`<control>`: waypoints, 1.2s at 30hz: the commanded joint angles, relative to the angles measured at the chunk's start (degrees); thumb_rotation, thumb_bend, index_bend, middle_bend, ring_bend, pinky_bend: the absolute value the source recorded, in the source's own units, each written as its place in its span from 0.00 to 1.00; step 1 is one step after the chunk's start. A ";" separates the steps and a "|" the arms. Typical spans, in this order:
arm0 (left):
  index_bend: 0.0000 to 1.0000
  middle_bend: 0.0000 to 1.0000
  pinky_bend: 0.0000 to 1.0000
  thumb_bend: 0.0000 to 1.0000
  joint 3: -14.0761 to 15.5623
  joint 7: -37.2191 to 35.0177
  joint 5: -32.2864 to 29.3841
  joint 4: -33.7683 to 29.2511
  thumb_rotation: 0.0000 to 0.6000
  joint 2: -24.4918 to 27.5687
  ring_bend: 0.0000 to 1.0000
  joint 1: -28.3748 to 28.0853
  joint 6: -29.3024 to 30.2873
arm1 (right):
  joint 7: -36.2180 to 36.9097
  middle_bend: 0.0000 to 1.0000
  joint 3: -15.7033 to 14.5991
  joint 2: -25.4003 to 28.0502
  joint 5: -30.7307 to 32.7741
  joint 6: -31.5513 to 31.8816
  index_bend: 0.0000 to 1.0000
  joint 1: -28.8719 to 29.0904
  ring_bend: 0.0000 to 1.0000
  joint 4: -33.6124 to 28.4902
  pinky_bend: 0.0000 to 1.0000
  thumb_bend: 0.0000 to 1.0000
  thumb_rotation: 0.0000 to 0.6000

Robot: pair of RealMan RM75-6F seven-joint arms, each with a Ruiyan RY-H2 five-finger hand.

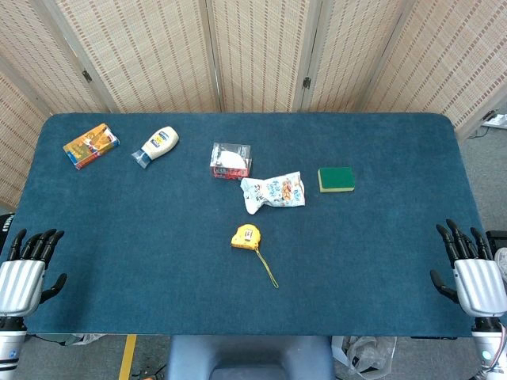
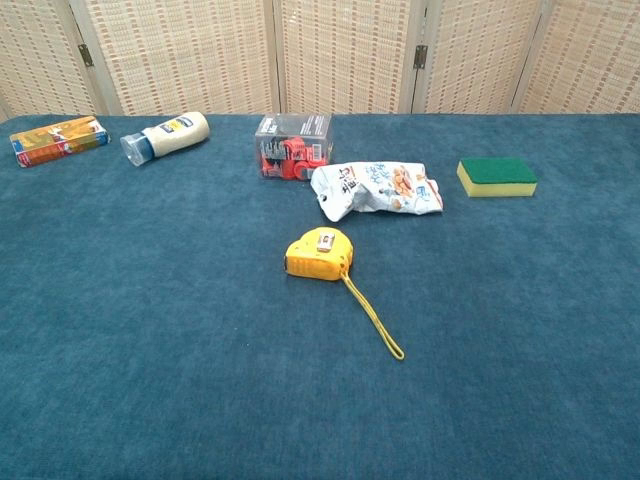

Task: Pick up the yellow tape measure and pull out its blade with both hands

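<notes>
Near the middle of the blue table (image 1: 158,253) lies the yellow tape measure (image 1: 246,237), flat on its side, untouched by me. Its yellow wrist cord (image 1: 268,269) trails from the case toward my edge of the table and slightly to the right.

Just beyond the tape measure sits a crumpled white snack bag (image 1: 273,191), and touching that bag's far left corner is a small clear box (image 1: 230,160) with something red and white inside. To the right of the bag, apart from it, rests a green-topped yellow sponge (image 1: 336,179). Far off at the back left lie a white squeeze bottle (image 1: 156,146) on its side and, further left, an orange packet (image 1: 91,145).

My left hand (image 1: 24,273) hovers above the near left edge of the table, holding nothing, fingers apart and pointing forward. My right hand (image 1: 471,273) hovers above the near right edge, likewise empty with fingers spread. Both are well apart from the tape measure.
</notes>
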 commanded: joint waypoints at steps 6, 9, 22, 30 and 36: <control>0.15 0.16 0.01 0.33 -0.15 0.05 -0.23 0.03 1.00 -0.08 0.18 -0.26 -0.18 | 0.07 0.08 0.16 -0.07 -0.78 -1.19 0.00 1.17 0.17 -0.65 0.00 0.36 1.00; 0.15 0.16 0.01 0.33 -0.08 -0.11 -0.15 -0.07 1.00 -0.06 0.18 -0.29 -0.20 | -0.21 0.08 0.24 -0.09 -1.83 -2.24 0.00 2.34 0.18 -1.64 0.00 0.36 1.00; 0.15 0.16 0.01 0.33 0.68 -1.48 1.83 0.03 1.00 -0.16 0.18 -0.22 0.52 | -8.25 0.12 3.80 -2.67 -1.37 -16.35 0.00 14.18 0.24 -11.28 0.12 0.33 1.00; 0.15 0.16 0.01 0.33 1.27 -2.87 2.34 0.66 1.00 -0.09 0.18 0.66 1.56 | -14.29 0.08 7.39 -8.13 7.17 -27.83 0.00 23.53 0.18 -14.60 0.12 0.31 1.00; 0.15 0.16 0.01 0.33 1.68 -3.92 2.53 1.30 1.00 -0.13 0.18 1.18 1.91 | -20.50 0.06 9.45 -14.43 14.62 -33.04 0.00 30.21 0.16 -13.41 0.12 0.31 1.00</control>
